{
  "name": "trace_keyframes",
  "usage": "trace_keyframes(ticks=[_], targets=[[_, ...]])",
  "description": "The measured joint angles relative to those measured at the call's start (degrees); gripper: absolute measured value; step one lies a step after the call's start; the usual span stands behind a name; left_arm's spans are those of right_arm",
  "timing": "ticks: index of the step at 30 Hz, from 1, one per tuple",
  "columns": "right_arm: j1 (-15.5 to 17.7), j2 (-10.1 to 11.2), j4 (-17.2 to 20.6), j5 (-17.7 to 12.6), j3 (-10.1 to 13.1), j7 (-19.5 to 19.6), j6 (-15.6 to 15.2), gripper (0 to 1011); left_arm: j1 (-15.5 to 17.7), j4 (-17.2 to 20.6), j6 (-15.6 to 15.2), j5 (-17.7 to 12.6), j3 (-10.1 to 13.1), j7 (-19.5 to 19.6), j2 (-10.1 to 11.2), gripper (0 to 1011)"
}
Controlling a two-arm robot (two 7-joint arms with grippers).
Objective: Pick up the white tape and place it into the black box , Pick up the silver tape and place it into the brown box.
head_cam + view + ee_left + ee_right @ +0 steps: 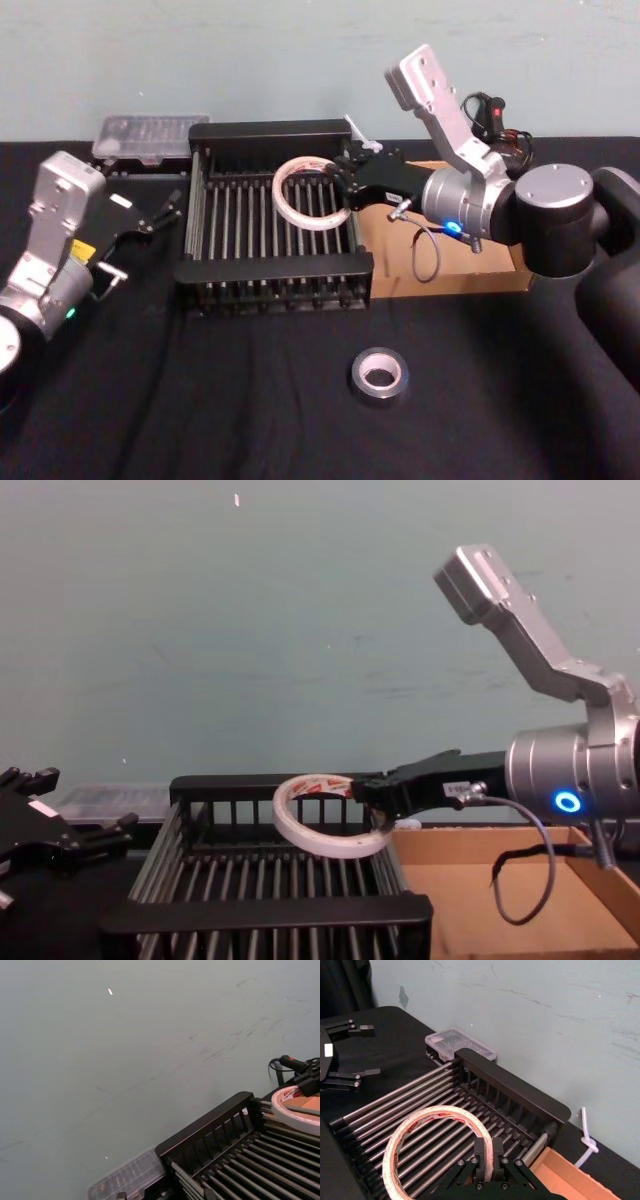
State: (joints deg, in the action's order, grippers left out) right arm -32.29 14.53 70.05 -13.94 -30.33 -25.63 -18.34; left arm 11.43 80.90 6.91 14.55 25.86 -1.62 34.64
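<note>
My right gripper is shut on the white tape, holding the off-white ring tilted in the air over the right part of the black box. The right wrist view shows the fingers pinching the ring's band above the box's bars. In the chest view the tape hangs just above the box rim. The silver tape lies flat on the black table in front of the box. The brown box sits right of the black box, under my right arm. My left gripper stands open, left of the black box.
A clear plastic case lies behind the black box's far left corner, near the wall. A cable loop hangs from my right wrist over the brown box. Open black tabletop spreads around the silver tape.
</note>
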Motion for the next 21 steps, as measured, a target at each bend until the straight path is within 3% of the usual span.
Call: trace_keyframes(ticks=[13,17,21], targets=[[0.26,0.32,0.44,-0.02,0.19,0.08,-0.14,99,0.0,0.0,0.0,0.0,0.0,0.0,0.0,1001],[0.31,0.37,0.52,-0.04,0.23,0.15,-0.18,182,0.0,0.0,0.0,0.0,0.0,0.0,0.0,1001],[0.35,0.4,0.59,-0.05,0.25,0.19,-0.23,336,0.0,0.0,0.0,0.0,0.0,0.0,0.0,1001]])
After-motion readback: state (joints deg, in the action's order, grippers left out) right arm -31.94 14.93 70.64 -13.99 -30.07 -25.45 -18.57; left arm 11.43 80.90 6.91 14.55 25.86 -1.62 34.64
